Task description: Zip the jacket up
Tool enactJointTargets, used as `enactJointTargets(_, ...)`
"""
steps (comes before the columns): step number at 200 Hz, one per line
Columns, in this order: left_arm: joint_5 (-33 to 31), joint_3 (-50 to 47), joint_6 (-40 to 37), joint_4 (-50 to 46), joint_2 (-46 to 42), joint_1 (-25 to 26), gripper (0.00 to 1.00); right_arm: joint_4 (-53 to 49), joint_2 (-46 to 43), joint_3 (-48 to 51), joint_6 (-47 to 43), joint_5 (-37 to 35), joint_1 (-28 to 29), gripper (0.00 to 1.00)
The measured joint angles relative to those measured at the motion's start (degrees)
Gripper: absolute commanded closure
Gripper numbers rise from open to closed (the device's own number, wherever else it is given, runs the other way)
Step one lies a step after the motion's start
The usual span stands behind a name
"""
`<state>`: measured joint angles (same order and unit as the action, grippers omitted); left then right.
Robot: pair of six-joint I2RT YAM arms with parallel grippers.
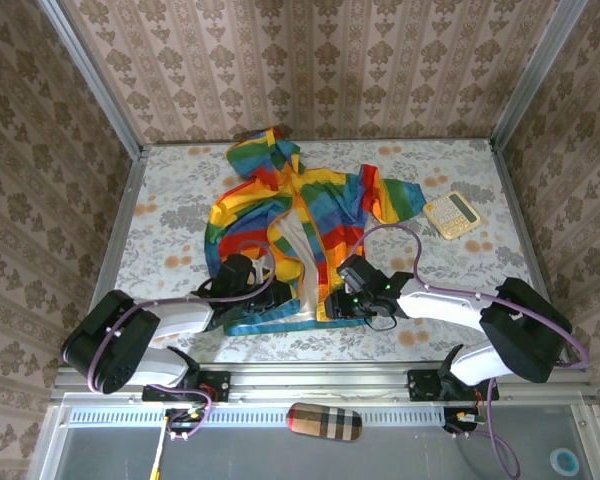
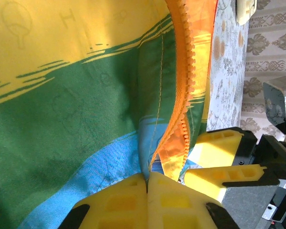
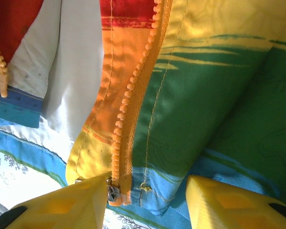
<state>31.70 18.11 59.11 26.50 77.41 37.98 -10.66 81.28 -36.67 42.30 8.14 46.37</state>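
The rainbow-striped jacket point(image 1: 300, 215) lies open on the table, hood toward the back and beige lining showing down the middle. My left gripper point(image 1: 280, 295) is at its bottom hem. In the left wrist view it point(image 2: 148, 183) is shut on a fold of blue hem fabric beside the orange zipper teeth point(image 2: 186, 95). My right gripper point(image 1: 332, 303) sits just to the right of it, open. In the right wrist view its fingers point(image 3: 148, 191) straddle the bottom corner of the other front panel. The metal zipper slider point(image 3: 113, 192) rests against the left finger at the end of that tooth row.
A beige calculator point(image 1: 451, 214) lies at the right of the table, beyond the jacket's sleeve. A plaid case point(image 1: 324, 421) rests on the front rail between the arm bases. Metal frame posts and patterned walls close in the sides and back.
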Motion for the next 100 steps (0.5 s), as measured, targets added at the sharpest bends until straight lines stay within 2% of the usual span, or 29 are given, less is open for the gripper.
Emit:
enactJointTargets(35,-0.07,0.02,-0.22,-1.25,-0.94,0.26,1.00,1.84,1.44,0.04,0.13,0.17,-0.04,0.55)
enactJointTargets(47,-0.07,0.02,-0.26,-1.36,-1.31,0.31,1.00,2.84,2.08,0.04,0.17,0.70,-0.04,0.63)
enactJointTargets(68,-0.22,0.09,-0.48,-2.40,-2.21,0.31,1.00,3.80,2.64,-0.28,-0.15,1.49,-0.04,0.84)
enactJointTargets(100,-1.38,0.76,-1.57,-6.69,-6.32,0.31,1.00,-0.50,2.82,-6.21,-1.64,1.20,-0.04,0.93)
